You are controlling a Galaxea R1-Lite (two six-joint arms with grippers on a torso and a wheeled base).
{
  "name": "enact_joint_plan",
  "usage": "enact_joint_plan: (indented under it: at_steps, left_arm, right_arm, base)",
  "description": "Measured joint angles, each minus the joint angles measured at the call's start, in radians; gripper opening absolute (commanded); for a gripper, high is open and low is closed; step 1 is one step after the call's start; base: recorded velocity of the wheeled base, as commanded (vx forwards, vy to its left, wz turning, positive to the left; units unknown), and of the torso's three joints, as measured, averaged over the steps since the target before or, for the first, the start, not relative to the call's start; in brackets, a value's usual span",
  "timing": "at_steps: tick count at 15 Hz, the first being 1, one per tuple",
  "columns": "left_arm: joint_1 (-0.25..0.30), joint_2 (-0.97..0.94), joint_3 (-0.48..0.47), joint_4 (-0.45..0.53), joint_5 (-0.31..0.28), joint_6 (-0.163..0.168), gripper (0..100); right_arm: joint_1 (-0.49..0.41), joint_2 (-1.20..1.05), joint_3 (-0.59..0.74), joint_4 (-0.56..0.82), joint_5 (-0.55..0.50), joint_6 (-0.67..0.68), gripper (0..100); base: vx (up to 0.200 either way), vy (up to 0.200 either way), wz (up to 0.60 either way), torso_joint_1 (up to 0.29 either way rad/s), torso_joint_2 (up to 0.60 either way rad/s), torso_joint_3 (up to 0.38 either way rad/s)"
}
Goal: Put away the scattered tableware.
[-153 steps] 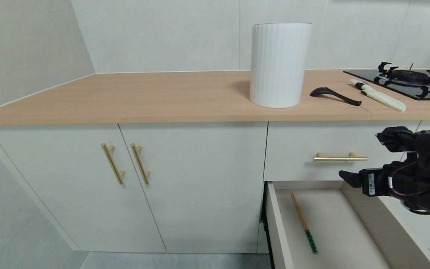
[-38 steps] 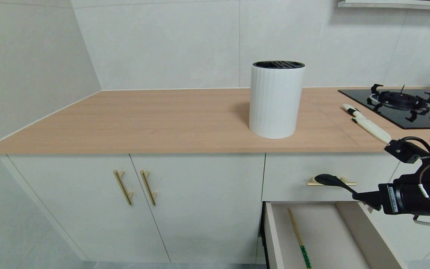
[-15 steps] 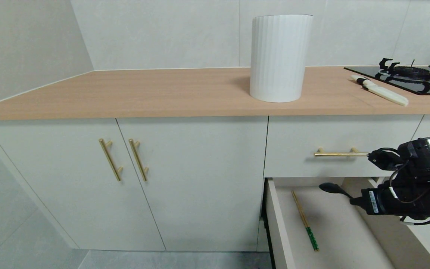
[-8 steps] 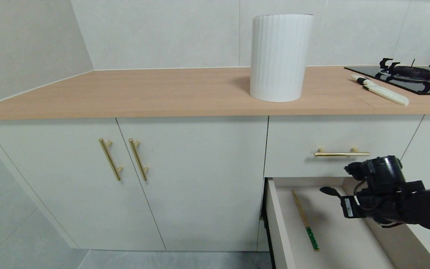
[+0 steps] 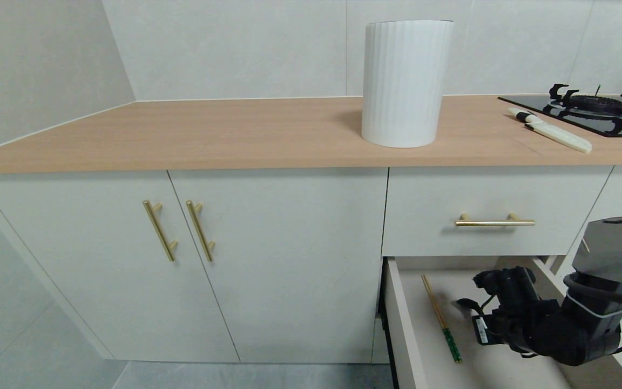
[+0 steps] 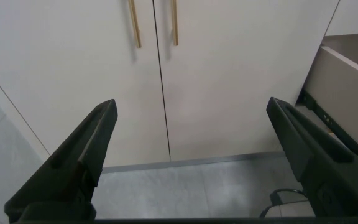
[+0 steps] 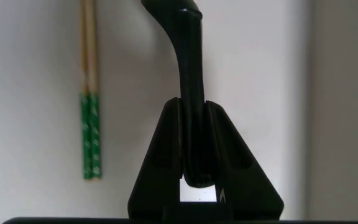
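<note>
Head view: the lower drawer (image 5: 400, 324) under the bench (image 5: 208, 135) stands pulled out on the right. A pair of chopsticks (image 5: 440, 319) lies on its floor toward the left wall. The right pincer (image 5: 485, 320) is down inside the drawer, just right of the chopsticks, with a black spoon (image 5: 467, 304) projecting from it low over the drawer floor. Whether the spoon touches the floor cannot be told. On the bench a white ribbed holder (image 5: 403, 84) stands upright. A cream knife (image 5: 551, 135) lies to its right, just beside the stove (image 5: 597, 102) and not yet put away.

Left wrist view: the left pincer (image 6: 190, 121) has its jaws wide apart and holds nothing. It faces the cabinet doors (image 6: 229, 74), above the floor (image 6: 185, 193).

Right wrist view: the jaws are clamped together on the spoon's handle close to its end, with the bowl pointing away. The chopsticks lie parallel to the spoon and apart from it.

Assessment: placing the spoon is the step in hand, and release appears due. The spoon looks light, stiff and smooth (probably plastic, so likely slippery but not fragile). The narrow handle is the proper place to hold it. Gripped this near the end, it may pivot. A drop from this low should do no harm.
</note>
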Motion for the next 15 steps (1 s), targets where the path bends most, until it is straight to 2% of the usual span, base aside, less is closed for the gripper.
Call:
enact_joint_plan:
  at_steps: [8, 9, 15]
  left_arm:
    - [0.0, 0.0, 0.0, 0.0, 0.0, 0.0, 100]
    - [0.0, 0.0, 0.0, 0.0, 0.0, 0.0, 100]
    - [0.0, 0.0, 0.0, 0.0, 0.0, 0.0, 100]
  right_arm:
    - [0.001, 0.064, -0.001, 0.0, 0.0, 0.0, 0]
    - [0.001, 0.065, -0.001, 0.0, -0.001, 0.001, 100]
    - [0.0, 0.068, -0.002, -0.001, -0.001, 0.003, 100]
  base:
    - [0.0, 0.0, 0.0, 0.0, 0.0, 0.0]
    - [0.0, 0.0, 0.0, 0.0, 0.0, 0.0]
    - [0.0, 0.0, 0.0, 0.0, 0.0, 0.0]
